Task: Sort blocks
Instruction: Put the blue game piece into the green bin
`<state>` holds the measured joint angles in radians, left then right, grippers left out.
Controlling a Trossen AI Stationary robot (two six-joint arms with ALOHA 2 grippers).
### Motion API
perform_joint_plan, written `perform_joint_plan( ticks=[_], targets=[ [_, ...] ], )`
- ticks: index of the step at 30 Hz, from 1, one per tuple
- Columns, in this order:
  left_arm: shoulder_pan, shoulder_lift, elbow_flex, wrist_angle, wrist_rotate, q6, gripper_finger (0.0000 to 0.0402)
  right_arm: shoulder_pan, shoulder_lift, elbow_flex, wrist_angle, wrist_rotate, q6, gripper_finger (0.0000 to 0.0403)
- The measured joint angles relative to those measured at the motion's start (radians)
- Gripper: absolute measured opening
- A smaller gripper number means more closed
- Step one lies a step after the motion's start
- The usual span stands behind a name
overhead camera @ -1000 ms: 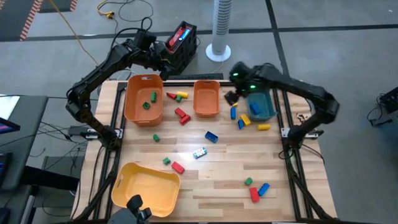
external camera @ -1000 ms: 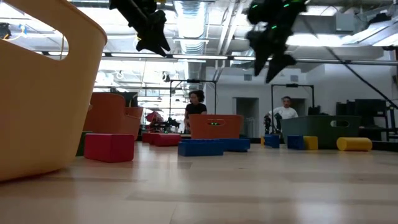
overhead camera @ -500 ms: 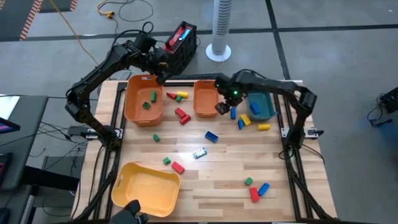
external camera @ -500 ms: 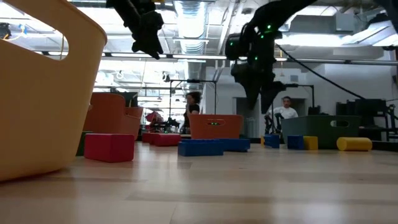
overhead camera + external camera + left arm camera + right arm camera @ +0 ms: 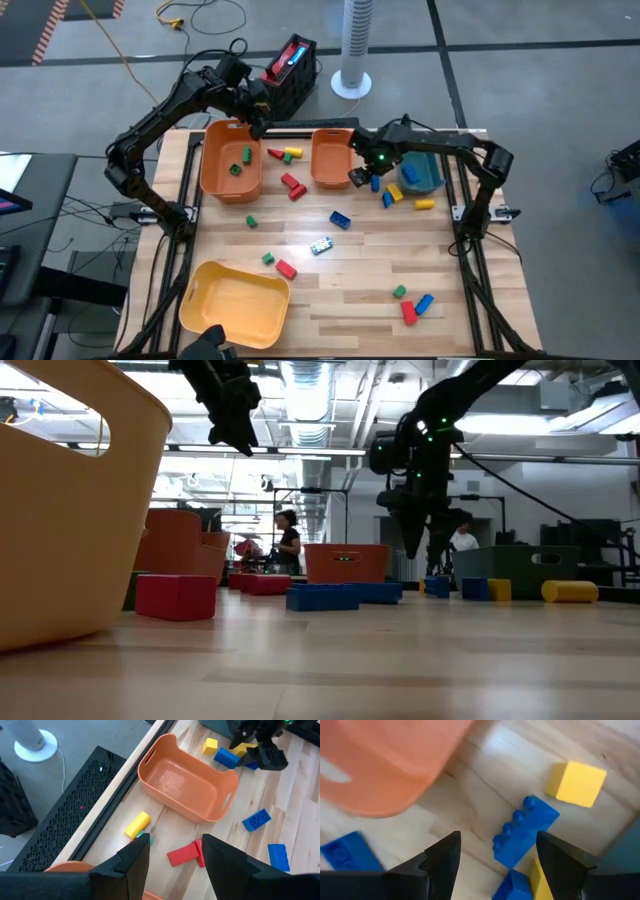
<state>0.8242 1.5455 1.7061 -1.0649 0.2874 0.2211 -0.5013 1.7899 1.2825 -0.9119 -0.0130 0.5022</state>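
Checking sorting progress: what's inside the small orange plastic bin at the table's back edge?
The small orange plastic bin looks empty in the left wrist view; only the floor strip under its near wall is hidden.

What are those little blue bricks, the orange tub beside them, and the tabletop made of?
The blue brick looks like hard moulded plastic, with studs and an even, slightly glossy colour. The small orange bin seems thin plastic too: smooth, rounded rim, soft sheen. The table appears to be pale wood; plank seams and grain show.

Two orange bins (image 5: 231, 158) (image 5: 332, 158), teal bin (image 5: 420, 170), yellow bin (image 5: 235, 303) on wooden table (image 5: 350, 290).
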Motion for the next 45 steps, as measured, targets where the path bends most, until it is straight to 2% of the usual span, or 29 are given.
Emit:
perform_joint_plan(
  ticks=[11,19,23,31,34,45],
  targets=[
    [0.000,0.000,0.000,0.001,0.000,0.003,0.0173,-0.005,-0.003,-0.095,0.092,0.023,0.066,0.0269],
    [0.000,0.000,0.000,0.010,0.000,0.008,0.0173,-0.002,-0.002,-0.149,0.118,0.049,0.016,0.0261],
    [0.000,0.000,0.000,0.012,0.000,0.008,0.0173,0.006,-0.002,-0.148,0.134,0.082,-0.025,0.0225],
    [0.000,0.000,0.000,0.012,-0.004,0.009,0.0173,0.000,-0.002,-0.147,0.144,0.073,-0.093,0.0107],
    [0.000,0.000,0.000,0.012,-0.004,0.009,0.0173,-0.009,-0.005,-0.142,0.130,0.066,-0.101,0.0076],
    [0.000,0.000,0.000,0.013,-0.005,0.022,0.0173,-0.001,-0.012,0.021,-0.074,-0.018,-0.163,0.0064]
  ],
)
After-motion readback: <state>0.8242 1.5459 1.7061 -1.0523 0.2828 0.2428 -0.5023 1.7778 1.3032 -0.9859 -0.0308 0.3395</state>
